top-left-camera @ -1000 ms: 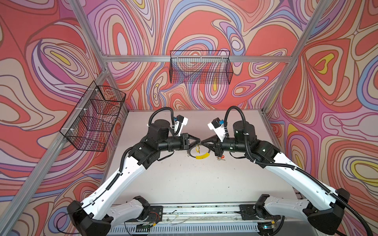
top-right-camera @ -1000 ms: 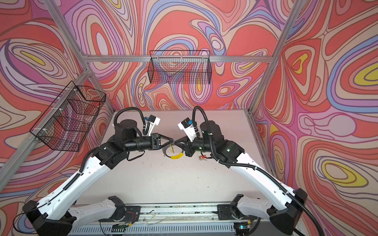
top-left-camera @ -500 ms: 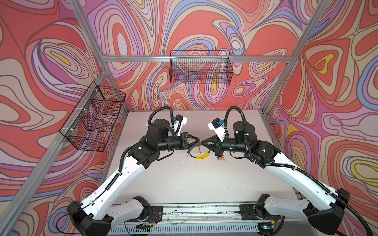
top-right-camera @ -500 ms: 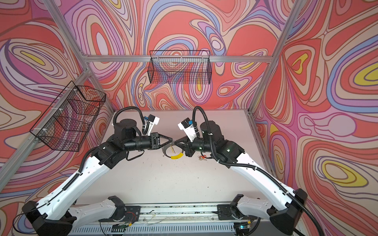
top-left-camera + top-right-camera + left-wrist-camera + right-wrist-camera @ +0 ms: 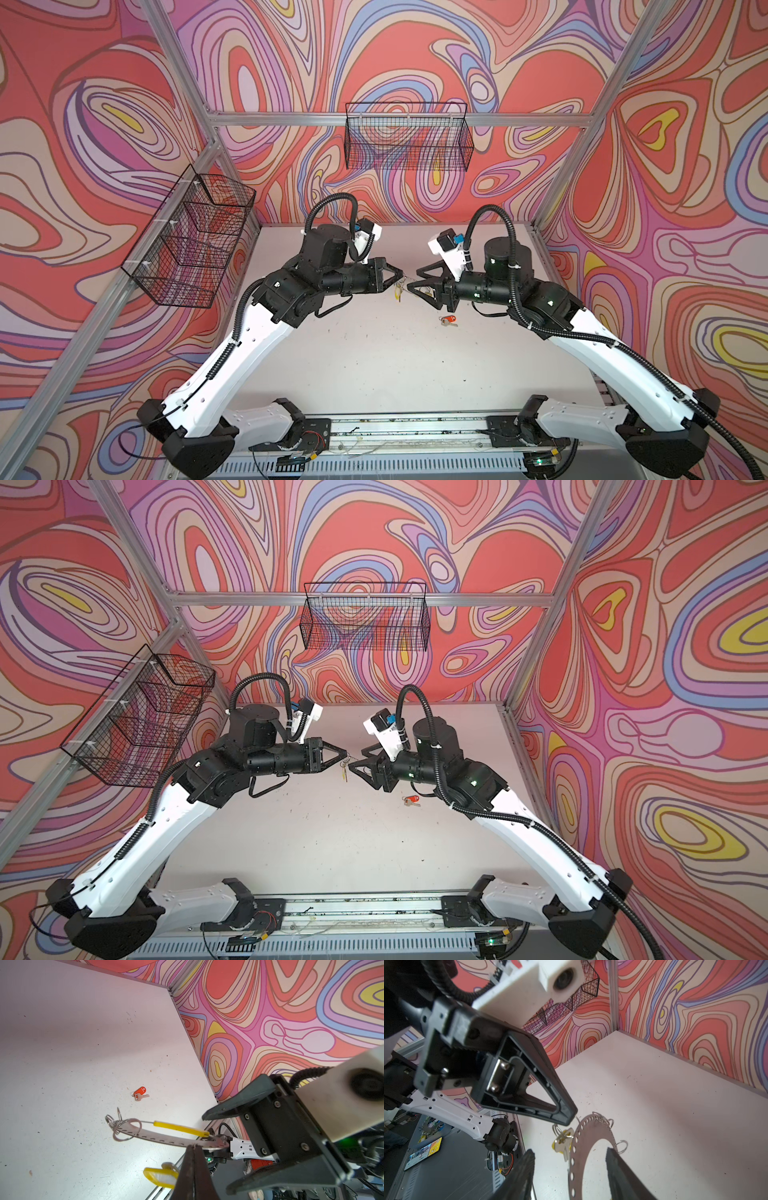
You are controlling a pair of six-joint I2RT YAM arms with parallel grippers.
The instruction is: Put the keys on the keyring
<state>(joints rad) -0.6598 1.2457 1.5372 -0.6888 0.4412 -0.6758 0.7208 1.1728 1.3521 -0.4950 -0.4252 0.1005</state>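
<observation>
Both arms raised over the table [image 5: 374, 353], grippers nose to nose at mid-scene.

- Left gripper [image 5: 400, 275]: jaws together, clamped on the rim of the keyring [image 5: 166, 1138]. The ring hangs in the air, clear of the table.
- Right gripper [image 5: 415, 279]: jaws apart. In the right wrist view its fingers [image 5: 525, 1167] stand either side of the ring's band; cannot tell if they touch it.
- Yellow key [image 5: 563, 1147]: dangles from a split ring [image 5: 557, 1128] on the keyring, just below the left gripper's tip.
- Red key [image 5: 448, 320]: flat on the table, right of centre, near side of the right gripper, well apart from the ring.
- More split rings bunch at the ring's free end [image 5: 118, 1124].
</observation>
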